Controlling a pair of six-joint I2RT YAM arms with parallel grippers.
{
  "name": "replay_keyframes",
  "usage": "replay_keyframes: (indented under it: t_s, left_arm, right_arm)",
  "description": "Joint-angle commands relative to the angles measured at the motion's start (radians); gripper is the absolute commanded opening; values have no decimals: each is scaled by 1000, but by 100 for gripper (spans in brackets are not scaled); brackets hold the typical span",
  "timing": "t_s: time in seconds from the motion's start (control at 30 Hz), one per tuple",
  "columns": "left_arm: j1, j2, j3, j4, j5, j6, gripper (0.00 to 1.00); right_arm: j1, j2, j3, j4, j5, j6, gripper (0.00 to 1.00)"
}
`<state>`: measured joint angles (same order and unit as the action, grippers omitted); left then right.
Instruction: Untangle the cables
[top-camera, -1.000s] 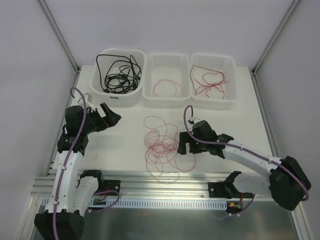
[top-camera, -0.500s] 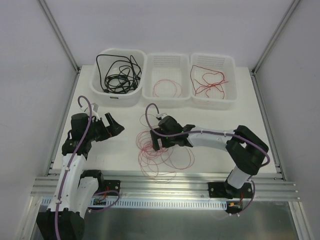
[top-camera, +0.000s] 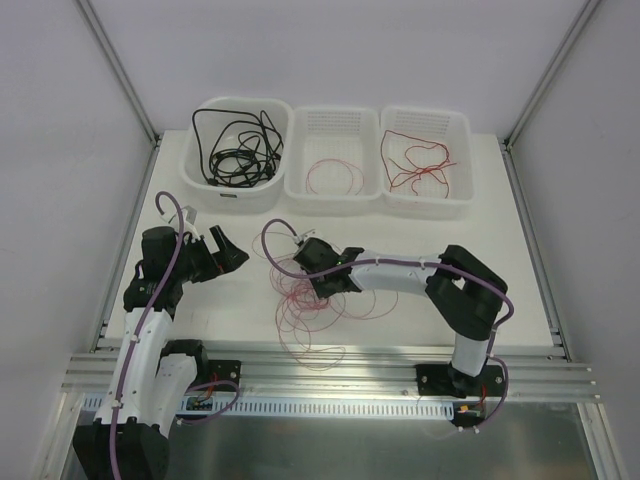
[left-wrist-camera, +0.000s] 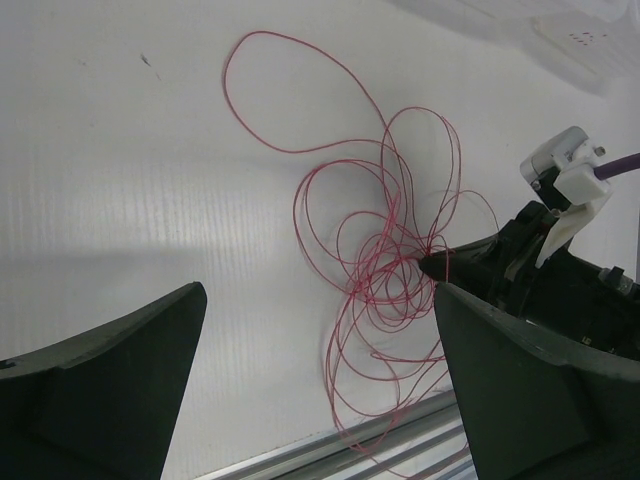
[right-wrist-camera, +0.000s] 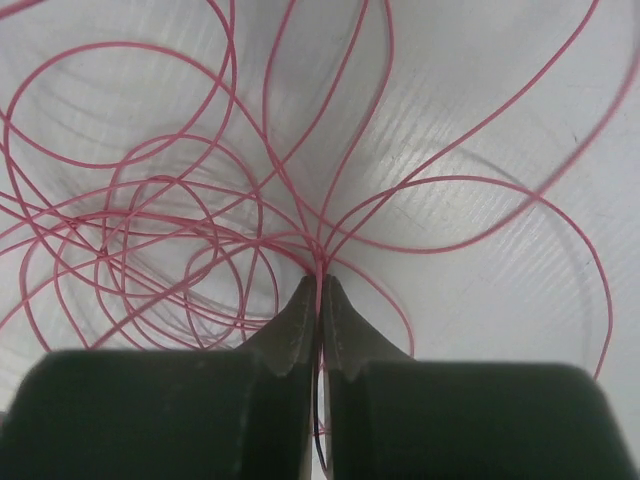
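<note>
Right claw (right-wrist-camera: 320, 287) clamped on pinkish-red cables (left-wrist-camera: 388, 268), left claw (top-camera: 232, 250) apart, white tabletop (top-camera: 460, 245), pale walls (top-camera: 330, 50).

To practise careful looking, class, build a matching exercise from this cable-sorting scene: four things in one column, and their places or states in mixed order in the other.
Things:
1. black cables
2. pink tangle
3. left pincer
4. right pincer

Places or states:
A. shut on a strand of wire
B. lying on the table
C. open, holding nothing
D. in the left basket

Pairs: 1-D, 2-B, 3-C, 4-A.
</note>
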<state>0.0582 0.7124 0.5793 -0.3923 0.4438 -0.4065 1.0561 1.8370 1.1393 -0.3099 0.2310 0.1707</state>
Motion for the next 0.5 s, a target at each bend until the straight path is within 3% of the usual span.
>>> replay_keyframes:
  t_s: [0.0, 0.27, 0.47]
  left_arm:
    - [-6, -10, 16, 26, 26, 20, 99]
    - [-6, -4, 17, 26, 32, 21, 99]
    - [-5, -7, 17, 26, 35, 21, 99]
  right_arm:
    - [18, -1, -9, -126, 17, -33, 1]
    - [-17, -246, 94, -268, 103, -163, 1]
    - [-115, -400, 330, -388, 53, -282, 1]
